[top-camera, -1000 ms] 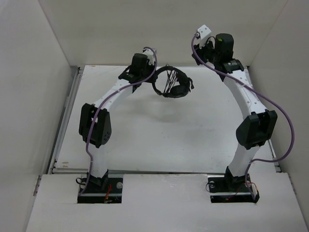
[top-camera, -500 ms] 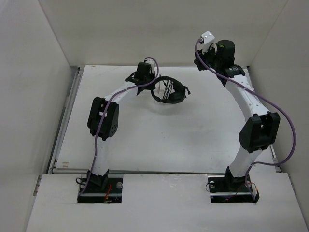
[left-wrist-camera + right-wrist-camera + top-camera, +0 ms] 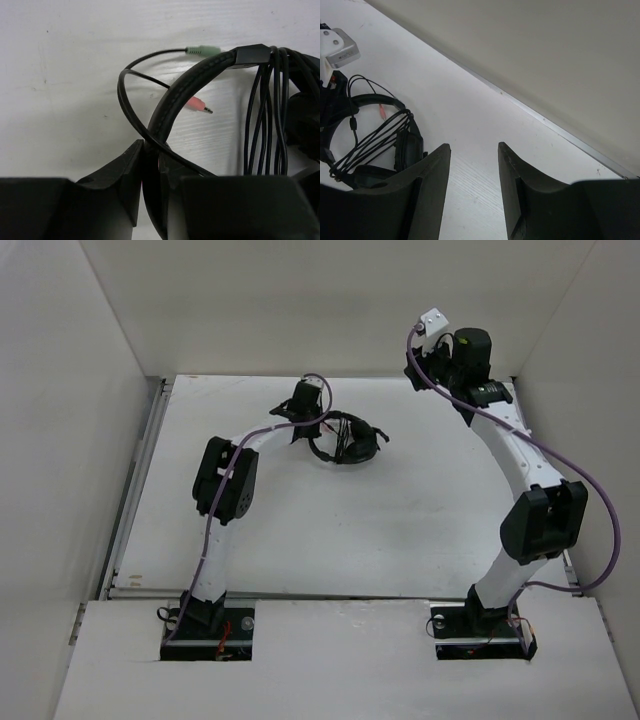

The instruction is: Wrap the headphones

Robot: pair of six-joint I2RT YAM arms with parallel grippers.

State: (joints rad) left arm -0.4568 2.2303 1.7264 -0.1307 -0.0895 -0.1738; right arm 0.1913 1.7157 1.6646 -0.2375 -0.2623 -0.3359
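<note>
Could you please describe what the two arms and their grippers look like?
The left arm and right arm are white curved links with bulky black joints, each trailing a purple cable. The left gripper and right gripper have blocky matte-black fingers.

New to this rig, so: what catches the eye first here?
The black headphones, far centre of the table, with their cable looped in strands across the headband. The left gripper pinches that headband, green plug and pink plug beyond it. The right gripper hangs open and empty at the far right.
</note>
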